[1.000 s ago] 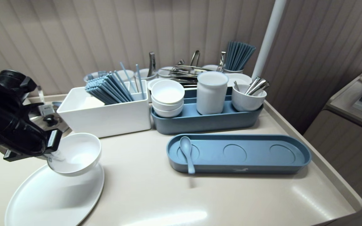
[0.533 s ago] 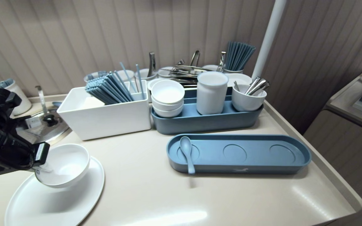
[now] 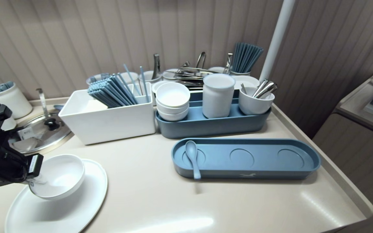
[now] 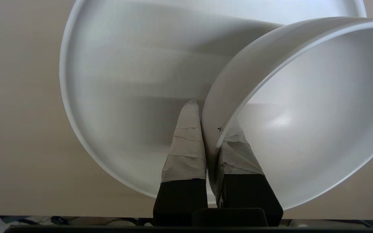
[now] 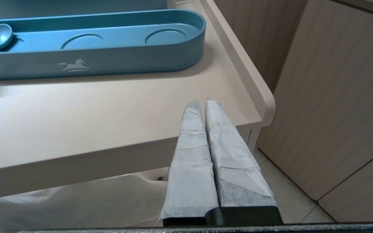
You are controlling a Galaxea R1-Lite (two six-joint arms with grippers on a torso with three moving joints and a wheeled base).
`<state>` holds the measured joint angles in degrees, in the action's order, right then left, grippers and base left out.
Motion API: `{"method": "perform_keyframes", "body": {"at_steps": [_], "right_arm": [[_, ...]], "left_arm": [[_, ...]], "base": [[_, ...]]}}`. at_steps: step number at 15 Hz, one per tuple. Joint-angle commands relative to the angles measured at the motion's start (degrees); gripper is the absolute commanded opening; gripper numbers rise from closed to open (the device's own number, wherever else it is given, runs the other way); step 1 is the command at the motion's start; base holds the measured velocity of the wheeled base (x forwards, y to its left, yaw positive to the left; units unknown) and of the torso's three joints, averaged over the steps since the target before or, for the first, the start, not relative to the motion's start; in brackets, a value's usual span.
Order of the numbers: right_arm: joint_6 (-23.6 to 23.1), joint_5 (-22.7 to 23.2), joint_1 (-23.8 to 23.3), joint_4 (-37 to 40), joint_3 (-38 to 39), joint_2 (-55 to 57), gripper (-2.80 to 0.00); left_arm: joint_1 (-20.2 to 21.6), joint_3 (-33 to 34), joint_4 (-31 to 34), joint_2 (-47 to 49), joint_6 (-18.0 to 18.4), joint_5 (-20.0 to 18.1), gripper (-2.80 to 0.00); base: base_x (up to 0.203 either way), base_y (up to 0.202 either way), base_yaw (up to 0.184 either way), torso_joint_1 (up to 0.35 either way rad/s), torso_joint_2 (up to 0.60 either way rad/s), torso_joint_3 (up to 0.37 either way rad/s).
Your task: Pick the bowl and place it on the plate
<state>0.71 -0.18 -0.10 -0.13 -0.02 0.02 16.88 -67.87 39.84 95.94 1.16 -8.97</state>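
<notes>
My left gripper (image 3: pixel 36 181) is shut on the rim of a white bowl (image 3: pixel 58 176), one taped finger inside and one outside. In the left wrist view the left gripper (image 4: pixel 210 119) pinches the bowl (image 4: pixel 303 113) tilted over the white oval plate (image 4: pixel 134 81). The bowl hangs low over the plate (image 3: pixel 76 207) at the table's front left; whether it touches the plate I cannot tell. My right gripper (image 5: pixel 202 102) is shut and empty, parked off the table's front right corner, above the level of the table top.
A long blue tray (image 3: pixel 270 161) with a blue spoon (image 3: pixel 193 158) lies mid-table. Behind stand a white box of blue chopsticks (image 3: pixel 108 116), a blue caddy (image 3: pixel 212 126) with stacked bowls, a jar and a cup, a metal lid (image 3: pixel 40 132) and a white pole (image 3: pixel 275 38).
My left arm has carried the bowl toward the front left and down, from above the plate's far edge to low over the plate. The right arm has not moved.
</notes>
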Motion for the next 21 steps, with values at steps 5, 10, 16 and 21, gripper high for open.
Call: {"method": "perform_keyframes", "body": {"at_steps": [5, 10, 16, 21], "right_arm": [[0.00, 0.01, 0.01, -0.02, -0.03, 0.00, -2.80], [0.00, 0.01, 0.01, -0.04, 0.01, -0.02, -2.80], [0.00, 0.01, 0.01, -0.04, 0.02, 0.06, -2.80], [0.00, 0.01, 0.01, -0.04, -0.04, 0.01, -2.80]], "left_arm": [[2.11, 0.07, -1.21, 2.29, 1.21, -0.17, -2.80], [4.37, 2.14, -2.79, 3.46, 2.85, -0.17, -2.80], [8.20, 2.39, -3.72, 4.87, 4.62, -1.51, -2.80], [9.58, 2.47, -3.72, 6.18, 5.09, -2.28, -2.80]], "base": [[0.000, 0.000, 0.000, 0.000, 0.00, 0.000], [0.000, 0.000, 0.000, 0.000, 0.00, 0.000], [0.000, 0.000, 0.000, 0.000, 0.00, 0.000], [0.000, 0.000, 0.000, 0.000, 0.00, 0.000]]}}
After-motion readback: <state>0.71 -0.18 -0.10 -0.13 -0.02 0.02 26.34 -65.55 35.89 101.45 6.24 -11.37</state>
